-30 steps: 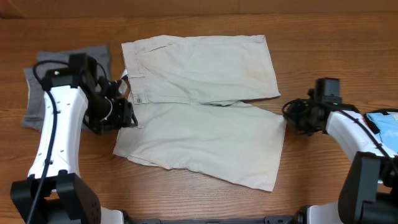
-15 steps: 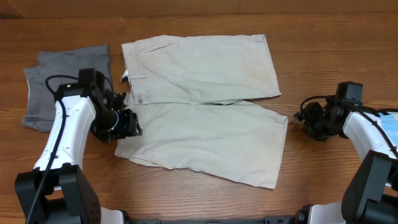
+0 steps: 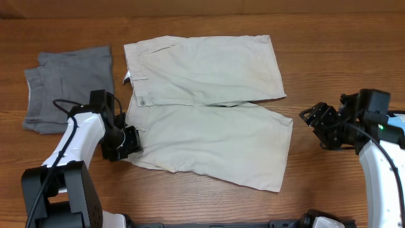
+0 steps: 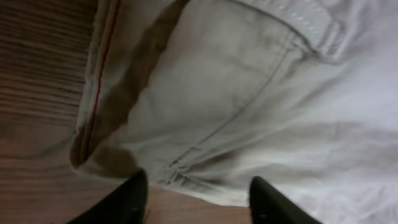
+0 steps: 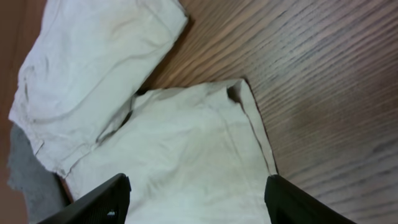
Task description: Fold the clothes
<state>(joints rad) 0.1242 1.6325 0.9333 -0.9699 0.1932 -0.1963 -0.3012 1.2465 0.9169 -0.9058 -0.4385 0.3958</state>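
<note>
Lying flat and creased, cream shorts point(image 3: 209, 136) stretch between left pincer point(image 3: 131, 140) and right pincer point(image 3: 316, 126), both parted

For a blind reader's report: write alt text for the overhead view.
Pale beige shorts lie spread flat on a wooden table, waistband left, legs right. The left hand sits at the waistband's near corner; the right hand hovers open past the hems. Grey shorts lie folded at far left.

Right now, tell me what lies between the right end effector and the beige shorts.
Only bare wooden table, seen in the overhead view; the right end effector hangs clear of the beige shorts.
</note>
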